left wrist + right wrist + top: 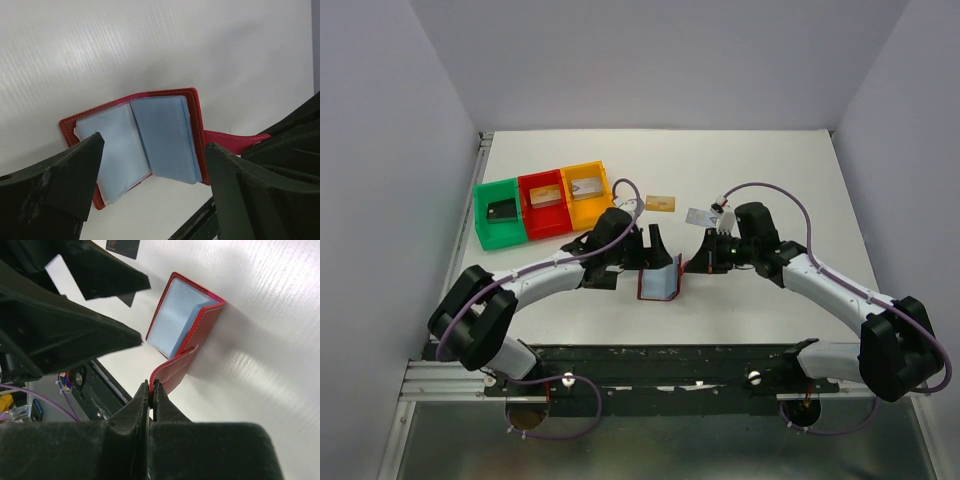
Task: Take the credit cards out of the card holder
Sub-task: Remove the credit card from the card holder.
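The red card holder (658, 283) stands open on the table, and its light blue pockets (160, 135) face my left gripper. No card shows in those pockets. My left gripper (656, 252) hovers just behind the holder, open wide, with a finger (75, 175) on each side of the pockets and touching nothing. My right gripper (151, 387) is shut on the holder's snap tab (175, 370). A gold card (661, 203) and a silver card (700, 215) lie on the table behind the arms. A black card (124, 246) shows at the top edge of the right wrist view.
Green (498, 212), red (544, 202) and yellow (586, 193) trays sit in a row at the back left. The green tray holds a dark card and the other two each hold a flat item. The table's near edge with its black rail (660, 360) runs just below the holder.
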